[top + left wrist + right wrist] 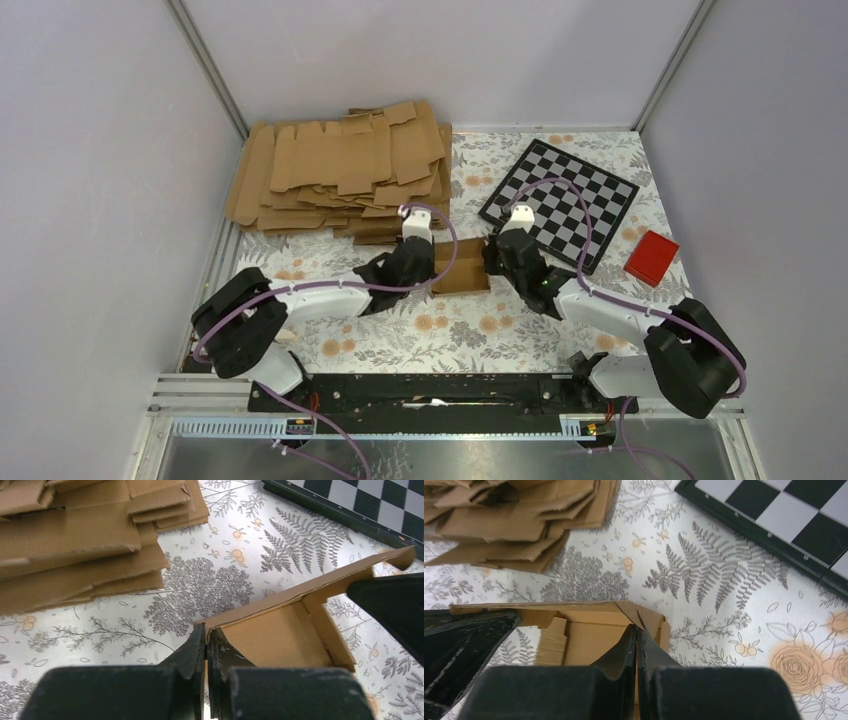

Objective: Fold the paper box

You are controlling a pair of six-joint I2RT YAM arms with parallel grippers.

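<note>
**Both grippers on the box, mid-table**

Here I am with my two arms reaching in toward the middle of the worktop [470, 335]. The paper box [462, 268] sits there on the flowered cover, squarely between my two grippers.

My left gripper [430, 268] is at the box's left end. From the left wrist camera, the left gripper [206, 636] is clenched, with only a sliver between the fingers and the corner of a box wall pinched in it. The box [280, 635] is partly formed: open at the top, side walls raised, one long flap tilted up toward the far edge.

My right gripper [496, 262] is at the box's right end. From the right wrist camera, the right gripper [636, 632] is clamped tight too, biting the cardboard at the far right corner of the box [589, 640]. The brown inside floor shows just past the fingertips.

A pile of flat cardboard sheets [340, 170] lies spread over the far left corner, close to the box. A checkerboard [560, 200] lies toward the far right corner, its near edge just behind my right wrist. A red block [652, 257] sits near the right edge, beside the checkerboard.
</note>
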